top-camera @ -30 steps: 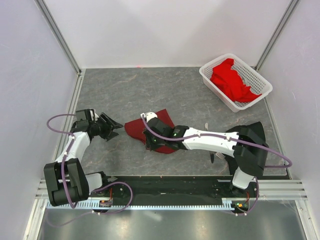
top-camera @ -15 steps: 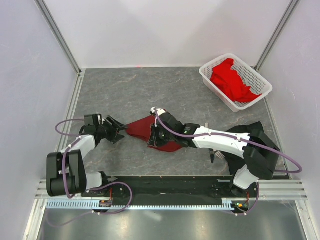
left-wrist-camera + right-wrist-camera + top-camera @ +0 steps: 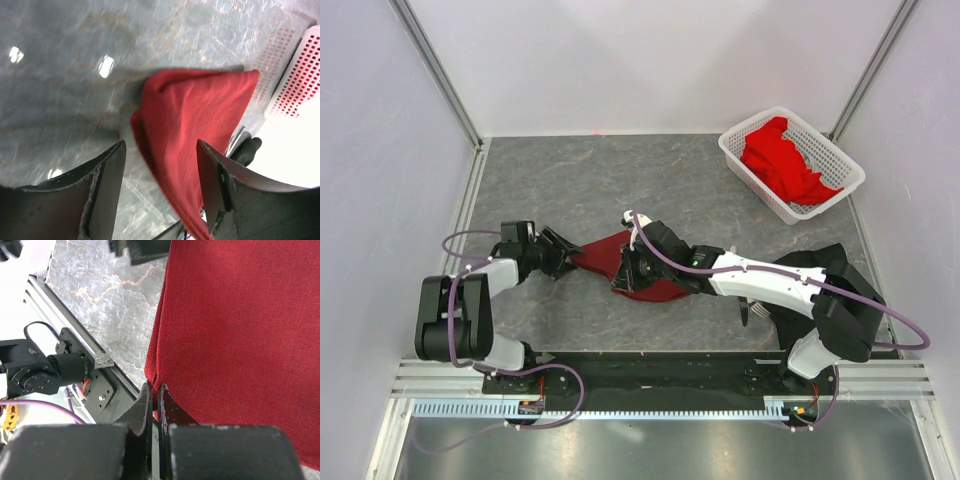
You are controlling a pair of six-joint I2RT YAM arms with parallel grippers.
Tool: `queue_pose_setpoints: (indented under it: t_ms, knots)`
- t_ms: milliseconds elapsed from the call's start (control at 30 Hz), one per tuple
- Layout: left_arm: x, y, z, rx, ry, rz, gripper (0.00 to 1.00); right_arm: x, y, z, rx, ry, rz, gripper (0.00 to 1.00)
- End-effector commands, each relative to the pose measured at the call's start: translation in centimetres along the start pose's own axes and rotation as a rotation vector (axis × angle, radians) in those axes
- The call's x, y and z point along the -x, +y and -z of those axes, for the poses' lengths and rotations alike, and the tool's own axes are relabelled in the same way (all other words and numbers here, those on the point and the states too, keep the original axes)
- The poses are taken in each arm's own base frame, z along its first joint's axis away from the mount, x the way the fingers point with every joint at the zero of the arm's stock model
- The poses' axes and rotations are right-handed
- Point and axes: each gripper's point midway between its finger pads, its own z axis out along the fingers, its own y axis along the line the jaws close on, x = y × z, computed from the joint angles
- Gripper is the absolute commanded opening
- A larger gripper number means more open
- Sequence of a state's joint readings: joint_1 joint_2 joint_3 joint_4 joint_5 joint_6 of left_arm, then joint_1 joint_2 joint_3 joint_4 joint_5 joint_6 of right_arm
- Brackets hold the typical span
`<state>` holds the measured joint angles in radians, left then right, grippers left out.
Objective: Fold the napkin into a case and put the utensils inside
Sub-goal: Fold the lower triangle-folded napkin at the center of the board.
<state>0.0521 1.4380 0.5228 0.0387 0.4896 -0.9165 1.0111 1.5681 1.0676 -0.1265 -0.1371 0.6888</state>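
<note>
The dark maroon napkin (image 3: 605,255) lies mid-table, bunched and partly lifted, with a pointed corner towards the left. My right gripper (image 3: 623,275) is shut on its near edge; in the right wrist view the closed fingertips (image 3: 154,399) pinch a fold of the napkin (image 3: 240,340). My left gripper (image 3: 563,258) is open at the napkin's left corner; in the left wrist view the cloth (image 3: 195,115) hangs between the spread fingers (image 3: 106,190), untouched by them. A bit of silver utensil (image 3: 752,312) shows under my right arm; the rest is hidden.
A white lattice basket (image 3: 832,190) holding bright red cloths (image 3: 780,158) stands at the back right, and also shows in the left wrist view (image 3: 302,75). Walls enclose the table on three sides. A metal rail (image 3: 650,375) runs along the near edge.
My left gripper has moved right, up to the napkin's left corner. My right gripper has drawn the already lifted napkin slightly higher.
</note>
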Motion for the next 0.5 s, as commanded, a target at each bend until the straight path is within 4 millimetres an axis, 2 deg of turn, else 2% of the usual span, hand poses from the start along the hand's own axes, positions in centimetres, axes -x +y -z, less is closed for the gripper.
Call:
queue_pose_setpoints:
  t_ms: [0, 233, 300, 367, 400, 467]
  knots:
    - [1.7, -1.0, -1.6, -0.01, -0.036, 0.005, 0.62, 0.3, 1.1, 0.5, 0.065, -0.016, -0.005, 0.0]
    - [1.7, -1.9, -3.1, -0.073, 0.001, -0.021, 0.5, -0.8, 0.9, 0.2, 0.085, 0.012, -0.002, 0.0]
    - [1.7, -2.0, -3.2, -0.074, 0.006, -0.034, 0.35, -1.3, 0.6, 0.2, 0.087, 0.021, 0.004, 0.0]
    - [2.8, -2.0, -2.6, -0.022, -0.035, -0.09, 0.22, -1.5, 0.9, 0.6, 0.104, 0.027, 0.01, 0.0]
    - [2.4, -0.9, -2.1, 0.049, -0.022, -0.088, 0.2, -2.0, 0.6, 0.7, 0.108, 0.04, 0.009, 0.0]
    - [4.3, -1.8, -0.2, 0.105, -0.118, -0.179, 0.16, -2.8, 1.4, 1.2, 0.156, 0.067, 0.011, 0.0]
